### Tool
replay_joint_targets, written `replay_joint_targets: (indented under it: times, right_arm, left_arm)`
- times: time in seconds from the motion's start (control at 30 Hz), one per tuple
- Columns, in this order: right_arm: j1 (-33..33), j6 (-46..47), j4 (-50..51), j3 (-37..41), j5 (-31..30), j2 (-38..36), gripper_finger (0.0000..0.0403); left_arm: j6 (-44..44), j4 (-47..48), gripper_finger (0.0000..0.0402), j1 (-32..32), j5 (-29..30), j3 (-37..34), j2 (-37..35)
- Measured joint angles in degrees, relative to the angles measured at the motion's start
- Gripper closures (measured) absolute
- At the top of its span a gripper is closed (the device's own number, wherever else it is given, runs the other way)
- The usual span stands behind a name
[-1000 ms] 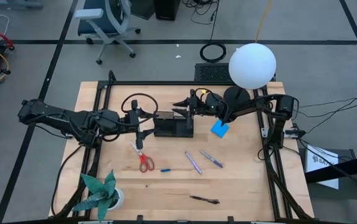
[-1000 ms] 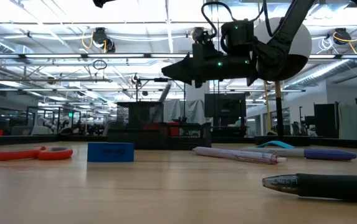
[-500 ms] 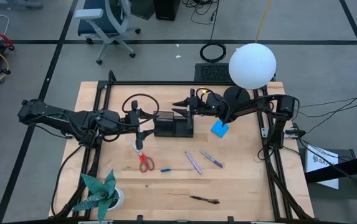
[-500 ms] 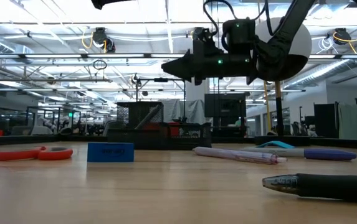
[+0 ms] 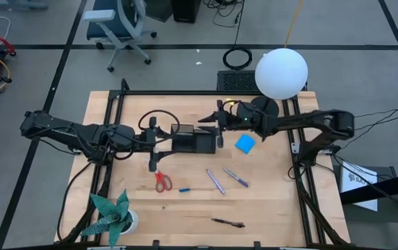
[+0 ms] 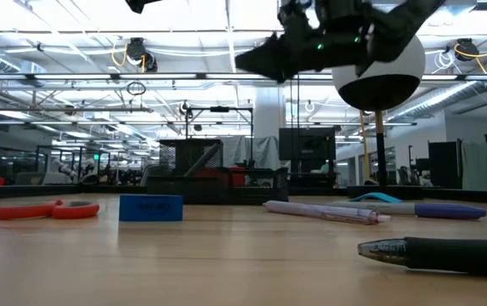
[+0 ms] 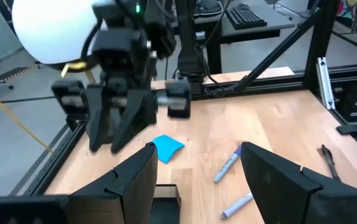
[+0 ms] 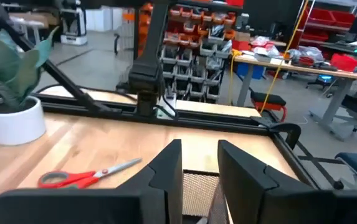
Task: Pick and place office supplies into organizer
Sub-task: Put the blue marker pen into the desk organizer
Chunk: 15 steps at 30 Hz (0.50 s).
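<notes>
The black mesh organizer (image 5: pixel 194 142) sits mid-table, with a pale pen (image 6: pixel 210 158) leaning inside it. My right gripper (image 5: pixel 204 127) hovers open above the organizer's far side, holding nothing; the right wrist view shows mesh (image 8: pixel 197 186) below its fingers. My left gripper (image 5: pixel 158 144) is open at the organizer's left end, its fingers wide on either side of the organizer's corner (image 7: pixel 166 194). Lying flat on the table are the red-handled scissors (image 5: pixel 162 180), the blue notepad (image 5: pixel 245 144), a purple pen (image 5: pixel 215 181), a blue pen (image 5: pixel 235 177), a tiny blue piece (image 5: pixel 184 189) and a dark pen (image 5: pixel 228 223).
A lamp with a white globe (image 5: pixel 280 73) and a round black base stands at the far right, close to the right arm. The teal paper plant (image 5: pixel 112 215) in a white pot is at the near left corner. A black frame rail borders the table.
My right gripper has risen from just over the organizer to higher above it, and the right arm's elbow has swung toward the table's right edge. The organizer and the loose supplies have stayed where they were.
</notes>
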<state>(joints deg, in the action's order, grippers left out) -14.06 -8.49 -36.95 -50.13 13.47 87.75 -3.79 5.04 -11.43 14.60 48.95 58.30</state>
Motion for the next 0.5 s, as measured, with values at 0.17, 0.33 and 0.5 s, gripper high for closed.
replay_joint_targets:
  times: [0.17,0.33,0.5]
  right_arm:
    - [1.8,-0.2,9.0,0.0,-0.1,-5.9,0.0311]
    - [4.5,-2.8,14.3,0.0,-1.9,-9.7,0.0317]
    - [8.9,-5.9,17.1,0.0,-10.4,-12.8,0.0321]
  left_arm:
    - [0.0,0.0,0.0163,0.0,0.0,0.0,0.0]
    - [0.0,-0.1,0.0163,0.0,0.0,0.0,0.0]
    - [0.0,-0.1,0.0163,0.0,0.0,0.0,0.0]
